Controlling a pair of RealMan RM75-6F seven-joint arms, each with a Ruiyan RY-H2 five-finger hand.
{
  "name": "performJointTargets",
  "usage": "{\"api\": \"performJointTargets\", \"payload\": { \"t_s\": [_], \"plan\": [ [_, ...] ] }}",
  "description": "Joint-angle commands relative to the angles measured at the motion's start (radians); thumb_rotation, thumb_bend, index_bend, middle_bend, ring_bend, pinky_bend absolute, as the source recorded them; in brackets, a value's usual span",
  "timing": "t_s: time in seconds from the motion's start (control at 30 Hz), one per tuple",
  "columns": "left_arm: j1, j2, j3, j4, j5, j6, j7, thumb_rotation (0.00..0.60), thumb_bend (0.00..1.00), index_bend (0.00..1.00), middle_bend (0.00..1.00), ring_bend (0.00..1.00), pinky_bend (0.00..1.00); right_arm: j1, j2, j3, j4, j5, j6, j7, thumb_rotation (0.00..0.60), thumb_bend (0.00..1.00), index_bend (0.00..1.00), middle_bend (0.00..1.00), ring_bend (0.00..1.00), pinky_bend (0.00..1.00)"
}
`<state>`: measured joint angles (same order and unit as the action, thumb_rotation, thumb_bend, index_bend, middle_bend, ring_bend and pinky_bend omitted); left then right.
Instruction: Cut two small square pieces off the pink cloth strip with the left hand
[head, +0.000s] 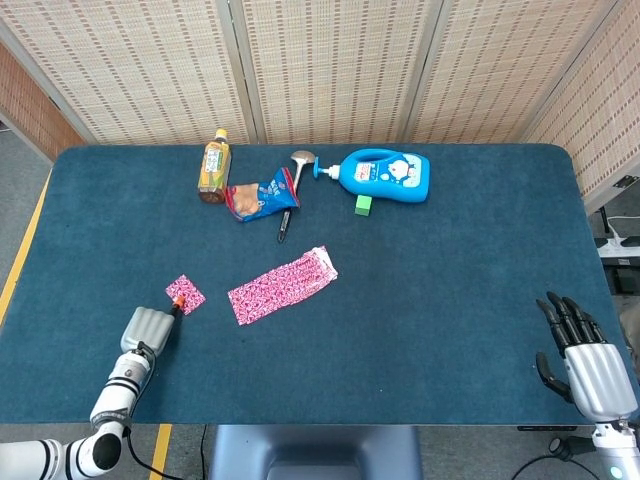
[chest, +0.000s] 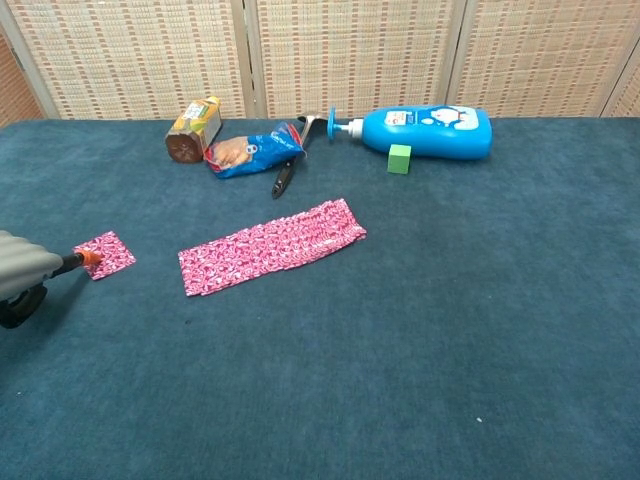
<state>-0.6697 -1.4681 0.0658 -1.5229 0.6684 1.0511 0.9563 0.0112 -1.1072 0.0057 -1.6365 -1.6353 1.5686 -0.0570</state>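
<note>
The pink cloth strip (head: 283, 285) (chest: 272, 245) lies slanted near the middle of the table. A small square pink piece (head: 186, 294) (chest: 106, 254) lies apart from it to the left. My left hand (head: 146, 328) (chest: 20, 265) is at the front left, fingers curled around an orange-tipped cutter (head: 174, 303) (chest: 85, 259) whose tip touches the near edge of the square piece. My right hand (head: 585, 355) rests off the table's front right corner, fingers straight and holding nothing; the chest view does not show it.
Along the back of the table stand a tea bottle (head: 213, 165), a blue snack bag (head: 262, 193), a spoon (head: 300, 160) with a black handle (head: 284, 224), a blue lotion bottle (head: 385, 174) and a green cube (head: 363, 204).
</note>
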Motion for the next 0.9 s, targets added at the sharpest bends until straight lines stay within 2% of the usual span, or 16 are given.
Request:
{"api": "performJointTargets", "payload": {
  "t_s": [0.03, 0.2, 0.27, 0.37, 0.63, 0.77, 0.9],
  "plan": [
    [0.003, 0.006, 0.003, 0.005, -0.015, 0.003, 0.003, 0.600, 0.82, 0.04, 0.73, 0.75, 0.70, 0.000, 0.000, 0.000, 0.000, 0.000, 0.001, 0.000, 0.600, 0.48, 0.00, 0.00, 0.00, 0.17],
    [0.006, 0.013, -0.001, -0.001, -0.027, 0.031, 0.009, 0.600, 0.82, 0.14, 0.73, 0.75, 0.70, 0.000, 0.001, 0.001, -0.001, 0.002, -0.001, 0.000, 0.600, 0.48, 0.00, 0.00, 0.00, 0.17],
    [0.008, 0.017, -0.004, -0.013, -0.006, 0.045, -0.002, 0.600, 0.82, 0.11, 0.73, 0.75, 0.70, 0.000, 0.001, 0.000, -0.002, 0.001, -0.002, -0.001, 0.600, 0.48, 0.00, 0.00, 0.00, 0.17],
    [0.015, 0.023, -0.009, -0.036, 0.060, 0.073, -0.036, 0.600, 0.82, 0.01, 0.73, 0.75, 0.70, 0.000, 0.001, 0.000, -0.001, 0.001, 0.000, -0.001, 0.600, 0.48, 0.00, 0.00, 0.00, 0.17],
    [0.031, 0.007, 0.003, -0.076, 0.313, 0.132, -0.129, 0.600, 0.82, 0.00, 0.73, 0.75, 0.70, 0.000, 0.001, 0.000, 0.000, 0.001, -0.002, 0.000, 0.600, 0.48, 0.00, 0.00, 0.00, 0.17],
    [0.020, -0.002, 0.004, -0.096, 0.352, 0.096, -0.142, 0.600, 0.82, 0.00, 0.73, 0.75, 0.70, 0.000, 0.002, -0.001, 0.000, -0.001, 0.000, 0.004, 0.600, 0.48, 0.00, 0.00, 0.00, 0.17],
    [0.002, -0.020, 0.002, -0.096, 0.342, 0.045, -0.126, 0.600, 0.82, 0.00, 0.73, 0.75, 0.70, 0.000, 0.003, -0.002, 0.001, -0.002, -0.001, 0.006, 0.600, 0.48, 0.00, 0.00, 0.00, 0.17]
  ]
}}
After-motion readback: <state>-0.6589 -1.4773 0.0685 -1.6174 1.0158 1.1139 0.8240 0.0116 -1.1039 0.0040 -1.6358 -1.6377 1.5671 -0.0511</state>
